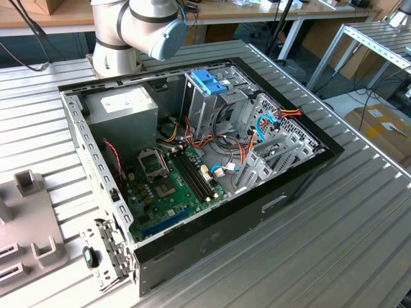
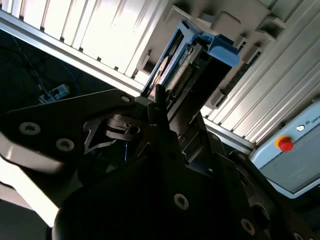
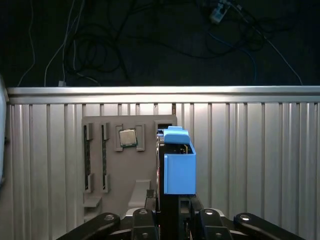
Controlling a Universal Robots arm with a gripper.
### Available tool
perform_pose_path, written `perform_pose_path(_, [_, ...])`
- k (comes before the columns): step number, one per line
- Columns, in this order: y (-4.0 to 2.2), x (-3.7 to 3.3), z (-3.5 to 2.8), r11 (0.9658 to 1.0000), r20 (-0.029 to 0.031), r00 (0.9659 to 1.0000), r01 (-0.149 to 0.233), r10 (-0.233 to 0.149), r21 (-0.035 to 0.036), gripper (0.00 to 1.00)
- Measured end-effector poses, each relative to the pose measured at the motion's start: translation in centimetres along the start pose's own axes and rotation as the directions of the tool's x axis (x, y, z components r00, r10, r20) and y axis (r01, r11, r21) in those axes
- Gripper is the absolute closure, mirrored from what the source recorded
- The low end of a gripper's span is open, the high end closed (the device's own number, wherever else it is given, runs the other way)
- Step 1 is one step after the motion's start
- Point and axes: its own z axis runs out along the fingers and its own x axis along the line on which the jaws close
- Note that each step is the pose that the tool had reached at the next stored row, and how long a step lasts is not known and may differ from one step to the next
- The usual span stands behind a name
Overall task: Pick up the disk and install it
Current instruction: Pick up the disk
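Ribbed aluminium surface [image 1: 359,212] carrying an open black computer case [image 1: 302,186], seen in the exterior view. The case contains a green motherboard [image 1: 164,186], a grey power-supply box [image 1: 122,106] and a metal drive cage topped by a blue plastic latch [image 1: 210,81]. The base of the grey robot arm [image 1: 138,29] stands behind the case. A grey slotted tray [image 3: 100,200] lies on the same ribbed surface and bears a small square processor chip [image 3: 127,137].

In both wrist views the black gripper [image 3: 173,210] has its fingers [image 2: 161,107] closed narrowly on the disk [image 3: 179,172], a flat grey metal drive in light-blue plastic carrier rails. The disk hangs from the gripper in the air, its blue end pointing away from the gripper. It is clear of the tray.
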Motion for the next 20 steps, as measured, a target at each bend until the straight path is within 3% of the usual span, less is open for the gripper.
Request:
perform_pose_path(3, [-0.01,0.00,-0.92,1.0000,0.0000,1.0000,0.000,0.000,0.0001,0.65])
perform_pose_path(8, [-0.01,0.00,-1.74,1.0000,0.0000,1.0000,0.000,0.000,0.0000,0.65])
perform_pose_path(12, [-0.01,0.00,-1.77,1.0000,0.0000,1.0000,0.000,0.000,0.0000,0.65])
perform_pose_path(20, [-0.02,0.02,-2.68,1.0000,0.0000,1.0000,0.000,0.000,0.0000,0.65])
